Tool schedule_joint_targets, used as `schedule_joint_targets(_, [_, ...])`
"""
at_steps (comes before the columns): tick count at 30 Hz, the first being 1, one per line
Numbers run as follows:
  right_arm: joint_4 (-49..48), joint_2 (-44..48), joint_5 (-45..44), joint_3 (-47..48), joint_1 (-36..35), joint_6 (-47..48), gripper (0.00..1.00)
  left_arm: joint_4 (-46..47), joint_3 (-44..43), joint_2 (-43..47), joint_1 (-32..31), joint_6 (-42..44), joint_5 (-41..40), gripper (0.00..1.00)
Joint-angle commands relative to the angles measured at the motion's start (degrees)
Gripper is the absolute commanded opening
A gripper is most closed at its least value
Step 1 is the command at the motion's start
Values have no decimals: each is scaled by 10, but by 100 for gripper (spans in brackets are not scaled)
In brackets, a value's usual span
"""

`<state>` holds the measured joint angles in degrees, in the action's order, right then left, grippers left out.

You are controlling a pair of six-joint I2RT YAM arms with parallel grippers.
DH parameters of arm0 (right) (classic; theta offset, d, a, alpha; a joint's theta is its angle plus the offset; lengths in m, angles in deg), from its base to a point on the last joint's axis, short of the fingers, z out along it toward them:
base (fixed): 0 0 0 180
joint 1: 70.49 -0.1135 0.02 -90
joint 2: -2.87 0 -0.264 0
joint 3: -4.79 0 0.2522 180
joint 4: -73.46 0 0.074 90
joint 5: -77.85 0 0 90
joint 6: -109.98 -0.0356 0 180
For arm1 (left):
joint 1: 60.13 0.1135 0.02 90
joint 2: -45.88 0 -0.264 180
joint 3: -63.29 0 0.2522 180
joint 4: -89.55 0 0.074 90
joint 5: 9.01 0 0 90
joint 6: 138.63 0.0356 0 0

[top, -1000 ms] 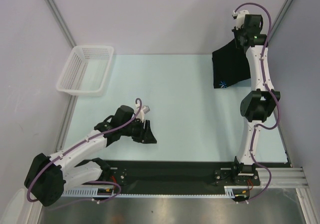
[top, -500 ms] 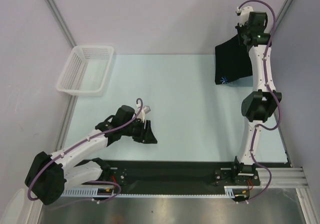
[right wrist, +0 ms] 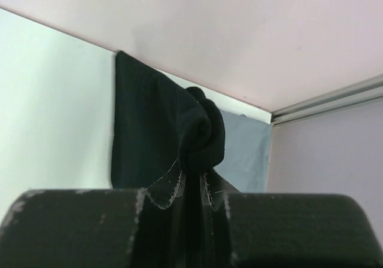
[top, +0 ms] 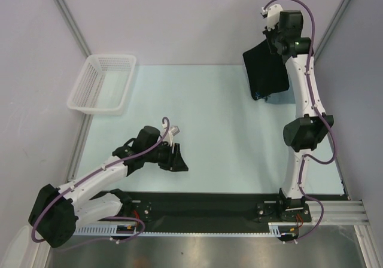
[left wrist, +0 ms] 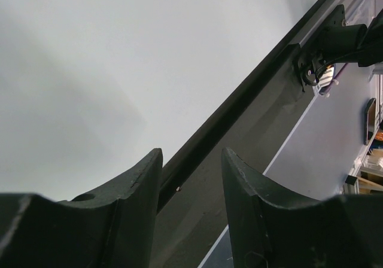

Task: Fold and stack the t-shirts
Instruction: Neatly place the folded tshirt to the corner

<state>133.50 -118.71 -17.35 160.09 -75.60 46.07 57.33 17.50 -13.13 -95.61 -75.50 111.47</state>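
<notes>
The right arm has swung left along the far wall, carrying the black t-shirt [top: 265,70] with it, so the cloth now hangs further in from the far right corner than a second ago. The left arm has not shifted. The right gripper [top: 270,40] is raised high above the far edge of the pale green table [top: 203,112], its fingers pinched tight on a bunched fold of the black shirt. In the right wrist view, that fold [right wrist: 200,133] rolls up out of the narrow slit between the fingers while the rest of the garment drapes down toward the table. A slate grey-blue patch [right wrist: 245,151] shows just behind the black cloth in that view; whether it is fabric cannot be told. The left gripper [top: 174,158] sits low over the near left part of the table, well apart from the shirt. The left wrist view shows its fingers [left wrist: 139,181] standing apart with nothing between them. A white mesh basket [top: 90,79] rests at the table's far left corner.
</notes>
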Motion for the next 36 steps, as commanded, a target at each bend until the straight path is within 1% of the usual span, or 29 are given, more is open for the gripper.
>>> schedule_joint_targets(1, [-5,61,-27,9,5,12,0,18,-1,14,-2,10,15,50])
schedule_joint_targets(10, [1,88,-48,-26,-6,34,0,19,-1,15,-8,11,12,50])
schedule_joint_targets(21, [-10,76,-15,-37,15,40,0,21,0,6,-9,10,11,50])
schedule_joint_targets(27, [-20,51,-3,-26,31,42,0,22,-1,-1,-8,9,8,50])
schedule_joint_targets(36, [-22,-2,28,30,47,41,0,18,-3,-12,-7,14,5,50])
